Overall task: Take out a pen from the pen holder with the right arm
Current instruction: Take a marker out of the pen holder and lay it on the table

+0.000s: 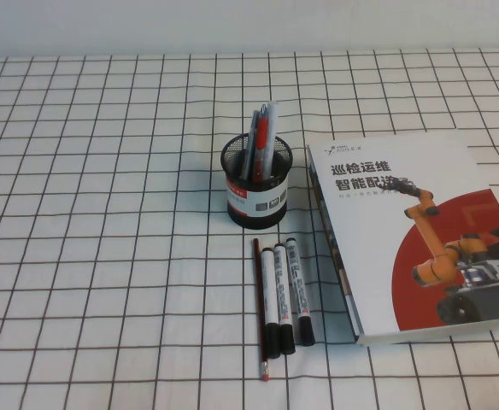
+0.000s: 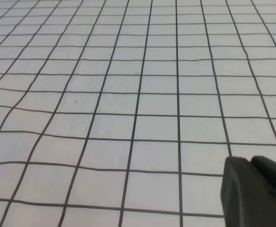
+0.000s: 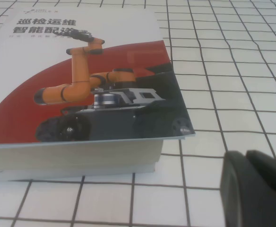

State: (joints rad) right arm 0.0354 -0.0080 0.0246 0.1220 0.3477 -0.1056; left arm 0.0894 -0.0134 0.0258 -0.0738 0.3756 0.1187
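Pens (image 1: 261, 137) in the pen holder (image 1: 255, 184) are judged light, rigid, slick; the upper barrel is to be gripped. Right gripper (image 3: 254, 189): fingers clenched empty, beside book (image 3: 81, 71). Left gripper (image 2: 254, 189): over table (image 2: 128, 94), state cannot be told.

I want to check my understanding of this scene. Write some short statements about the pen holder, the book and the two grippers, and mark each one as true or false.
1. The pen holder stands upright, left of the book. True.
2. The pen holder is empty. False: several pens stand in it.
3. Three markers and a pencil lie on the cloth in front of the holder. True.
4. The right gripper holds a pen. False: it is shut on nothing, close by a corner of the book.
5. The left gripper hangs over the book. False: only checked cloth lies under it.
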